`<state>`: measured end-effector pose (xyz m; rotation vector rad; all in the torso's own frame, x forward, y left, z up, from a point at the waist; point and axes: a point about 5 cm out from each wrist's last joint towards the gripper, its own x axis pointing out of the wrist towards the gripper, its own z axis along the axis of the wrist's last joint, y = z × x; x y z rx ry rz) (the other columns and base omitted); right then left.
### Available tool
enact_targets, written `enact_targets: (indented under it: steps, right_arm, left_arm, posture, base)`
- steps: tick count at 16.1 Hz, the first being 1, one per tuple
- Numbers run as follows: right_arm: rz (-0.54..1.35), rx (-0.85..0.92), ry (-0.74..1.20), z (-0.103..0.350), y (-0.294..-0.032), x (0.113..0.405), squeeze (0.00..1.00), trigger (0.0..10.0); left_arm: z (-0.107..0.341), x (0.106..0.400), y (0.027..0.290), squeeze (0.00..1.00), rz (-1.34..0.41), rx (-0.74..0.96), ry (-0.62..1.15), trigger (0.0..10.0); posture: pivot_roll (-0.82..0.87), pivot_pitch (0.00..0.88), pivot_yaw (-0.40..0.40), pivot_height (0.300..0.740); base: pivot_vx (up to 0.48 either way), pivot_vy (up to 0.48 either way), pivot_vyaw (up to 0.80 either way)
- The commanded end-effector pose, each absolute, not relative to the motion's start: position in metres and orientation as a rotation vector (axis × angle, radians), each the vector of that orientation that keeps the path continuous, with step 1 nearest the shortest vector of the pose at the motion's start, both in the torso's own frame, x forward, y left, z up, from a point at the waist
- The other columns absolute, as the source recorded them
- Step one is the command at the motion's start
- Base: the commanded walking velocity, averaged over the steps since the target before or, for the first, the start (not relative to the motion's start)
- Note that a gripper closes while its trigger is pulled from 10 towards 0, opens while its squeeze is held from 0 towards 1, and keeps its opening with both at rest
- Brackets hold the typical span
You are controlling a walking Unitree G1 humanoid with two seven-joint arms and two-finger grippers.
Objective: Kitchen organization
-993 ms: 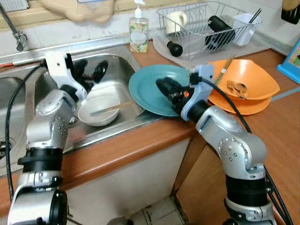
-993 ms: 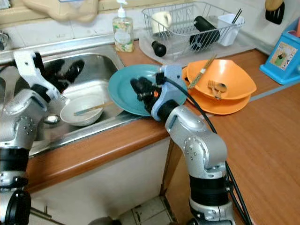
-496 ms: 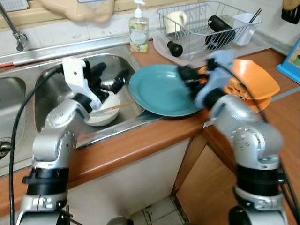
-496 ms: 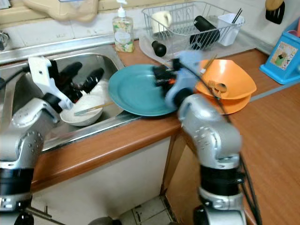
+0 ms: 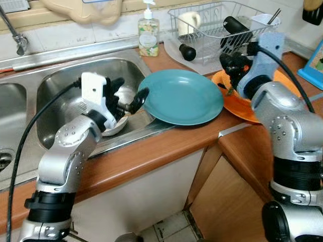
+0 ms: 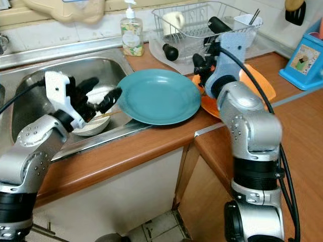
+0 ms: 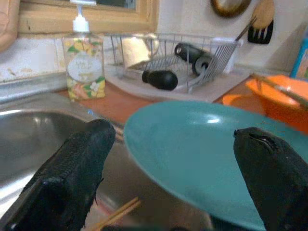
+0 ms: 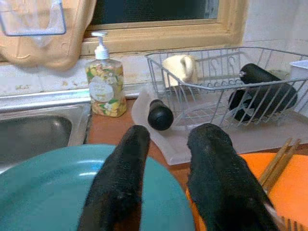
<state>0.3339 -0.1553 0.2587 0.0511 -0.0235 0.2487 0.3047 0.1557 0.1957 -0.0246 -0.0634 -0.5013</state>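
Note:
A teal plate (image 5: 184,98) lies on the wooden counter with its left rim hanging over the steel sink (image 5: 60,83). My left gripper (image 5: 129,95) is open at that rim, and in the left wrist view the plate (image 7: 202,154) sits between its wide-spread fingers (image 7: 72,178). A white bowl (image 6: 93,126) with chopsticks lies in the sink below it. My right gripper (image 5: 230,63) hovers open over the stacked orange bowls (image 6: 258,83) with nothing in it. In its wrist view the fingers (image 8: 120,187) point across the plate's far edge.
A wire dish rack (image 5: 222,27) holding a cup and a black bottle stands at the back. A soap dispenser (image 5: 149,36) and a black bottle (image 5: 187,52) stand beside it. A blue box (image 5: 315,63) is at the far right, and a faucet (image 5: 15,33) at the far left.
My right gripper has lifted off the plate's middle and swung right to above the orange bowls. My left gripper has moved right from over the white bowl to the plate's left rim.

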Motion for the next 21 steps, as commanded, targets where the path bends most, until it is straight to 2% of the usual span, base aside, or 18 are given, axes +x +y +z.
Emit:
enact_targets:
  steps: [1, 3, 4, 7, 8, 9, 11, 15, 18, 19, 20, 21]
  right_arm:
    - [0.319, 0.044, -0.038, 0.263, -0.147, 0.33, 1.0, 10.0]
    - [0.398, 0.014, -0.043, 0.26, -0.137, 0.322, 1.0, 10.0]
    - [0.478, -0.005, -0.031, 0.256, -0.129, 0.313, 1.0, 10.0]
    - [0.629, -0.02, 0.022, 0.241, -0.119, 0.292, 1.0, 10.0]
    - [0.632, -0.026, 0.046, 0.234, -0.12, 0.287, 1.0, 10.0]
    - [0.626, -0.035, 0.068, 0.227, -0.121, 0.282, 1.0, 10.0]
    - [0.607, -0.044, 0.103, 0.217, -0.122, 0.276, 1.0, 10.0]
    - [0.599, -0.031, 0.134, 0.206, -0.12, 0.271, 1.0, 10.0]
    - [0.608, -0.034, 0.16, 0.202, -0.12, 0.269, 1.0, 10.0]
    - [0.616, -0.037, 0.165, 0.201, -0.12, 0.268, 0.26, 10.0]
    - [0.626, -0.038, 0.17, 0.201, -0.12, 0.267, 0.0, 10.0]
    - [0.641, -0.039, 0.177, 0.2, -0.12, 0.266, 0.0, 10.0]
  left_arm:
    - [0.19, 0.305, 0.158, 0.78, -0.465, 0.029, -0.015, 10.0]
    - [0.186, 0.312, 0.162, 0.77, -0.404, -0.02, 0.022, 10.0]
    - [0.183, 0.318, 0.163, 1.0, -0.388, -0.114, 0.044, 10.0]
    - [0.181, 0.333, 0.167, 1.0, -0.348, -0.204, 0.069, 10.0]
    - [0.177, 0.338, 0.168, 0.62, -0.347, -0.249, 0.102, 10.0]
    - [0.174, 0.342, 0.171, 0.0, -0.341, -0.297, 0.129, 10.0]
    - [0.17, 0.348, 0.175, 0.0, -0.356, -0.38, 0.166, 10.0]
    - [0.168, 0.357, 0.168, 0.0, -0.417, -0.592, 0.229, 10.0]
    - [0.16, 0.362, 0.161, 0.0, -0.448, -0.627, 0.292, 10.0]
    - [0.156, 0.363, 0.159, 0.0, -0.449, -0.635, 0.314, 10.0]
    - [0.154, 0.364, 0.158, 0.0, -0.448, -0.628, 0.317, 10.0]
    - [0.152, 0.365, 0.158, 0.0, -0.444, -0.616, 0.316, 10.0]
  posture:
    - [-0.09, 0.0, 0.025, 0.74]
    - [-0.09, 0.0, 0.025, 0.74]
    - [-0.09, 0.0, 0.016, 0.74]
    - [-0.1, 0.0, 0.025, 0.74]
    - [-0.11, 0.0, 0.031, 0.74]
    - [-0.11, 0.0, 0.036, 0.74]
    - [-0.12, 0.0, 0.045, 0.74]
    - [-0.11, 0.0, 0.048, 0.74]
    - [-0.11, 0.0, 0.044, 0.74]
    - [-0.11, 0.0, 0.045, 0.74]
    - [-0.11, 0.0, 0.044, 0.74]
    - [-0.11, 0.0, 0.044, 0.74]
  base:
    - [0.0, 0.0, 0.0]
    - [0.0, 0.0, 0.0]
    - [0.0, 0.0, 0.0]
    - [0.0, 0.0, 0.0]
    - [0.0, 0.0, 0.0]
    - [0.0, 0.0, 0.0]
    - [0.0, 0.0, 0.0]
    - [0.0, 0.0, 0.0]
    - [0.0, 0.0, 0.0]
    - [0.0, 0.0, 0.0]
    - [0.0, 0.0, 0.0]
    - [0.0, 0.0, 0.0]
